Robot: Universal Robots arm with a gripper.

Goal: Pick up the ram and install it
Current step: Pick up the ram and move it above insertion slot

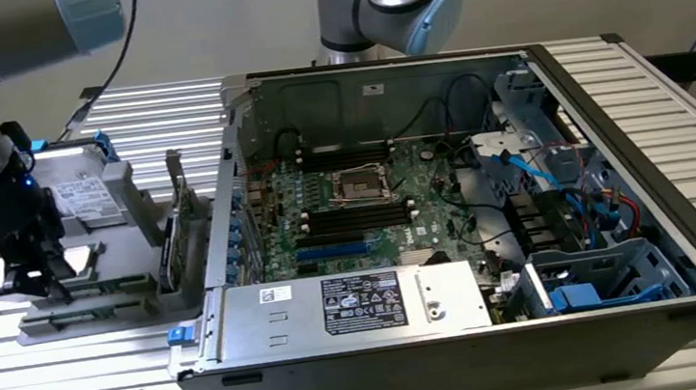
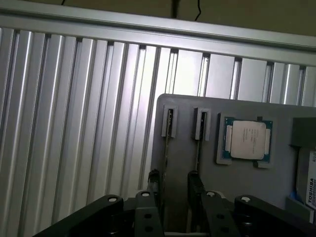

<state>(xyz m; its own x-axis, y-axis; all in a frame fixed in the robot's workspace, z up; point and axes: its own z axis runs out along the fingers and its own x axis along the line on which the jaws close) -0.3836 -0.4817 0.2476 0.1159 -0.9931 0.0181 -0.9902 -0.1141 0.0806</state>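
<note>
Two ram sticks stand on edge in slots of a grey holder; I see them as thin dark lines, one ram and a second ram beside it. My gripper is open just above them. Its black fingers straddle the first stick, and the other finger sits close to the second stick. Nothing is gripped. In the exterior view my gripper hangs over the grey holder at the exterior view's left, beside the open computer case.
A square silver processor and a Toshiba drive lie on the same holder. An upright green card stands in the holder, on the side next to the case. Black memory slots run across the motherboard. A second arm's base stands behind the case.
</note>
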